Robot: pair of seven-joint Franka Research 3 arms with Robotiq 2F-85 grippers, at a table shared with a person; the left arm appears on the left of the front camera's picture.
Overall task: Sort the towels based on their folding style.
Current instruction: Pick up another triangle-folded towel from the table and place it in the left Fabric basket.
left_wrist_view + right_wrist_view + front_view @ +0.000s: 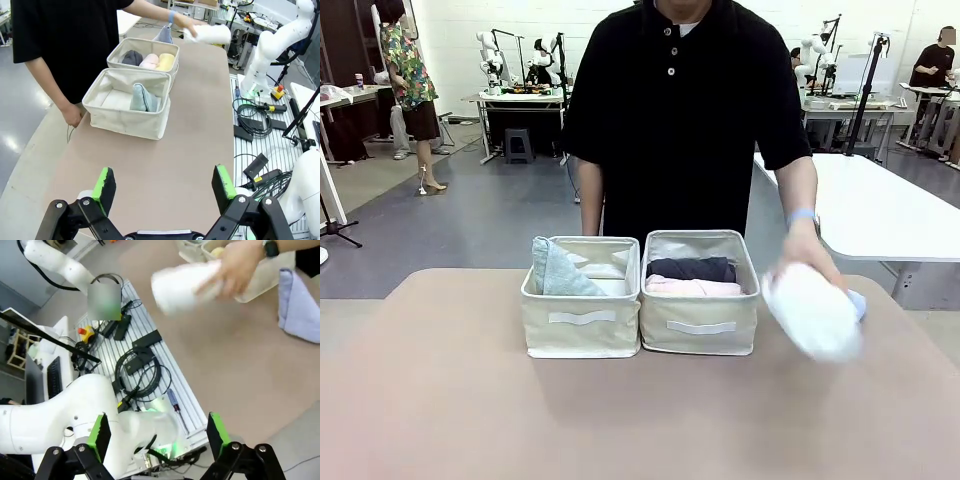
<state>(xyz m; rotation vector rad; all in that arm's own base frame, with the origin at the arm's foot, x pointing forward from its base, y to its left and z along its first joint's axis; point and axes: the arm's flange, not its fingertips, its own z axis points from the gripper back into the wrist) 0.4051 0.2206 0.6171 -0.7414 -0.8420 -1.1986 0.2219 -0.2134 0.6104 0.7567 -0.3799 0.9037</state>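
The person's hand point(805, 250) holds a white rolled towel point(810, 310) above the table, right of the two baskets. A light blue folded towel point(857, 303) lies on the table just behind it. The left basket point(582, 318) holds a pale teal cone-folded towel point(560, 270). In the right basket point(700, 325) lie a dark grey roll point(691, 268) and a pale pink roll point(692, 287); the left wrist view adds a yellow roll point(166, 61) beside them. My left gripper point(164, 185) stands open over bare table, well short of the baskets. My right gripper point(159, 435) is open beyond the table's edge, far from the white towel point(182, 285).
The person stands at the far edge, their other hand point(74, 114) hanging at their side. Cables point(255, 107) and an arm base point(260, 65) sit on the rail beside the table. A white table point(880, 210) stands behind on the right.
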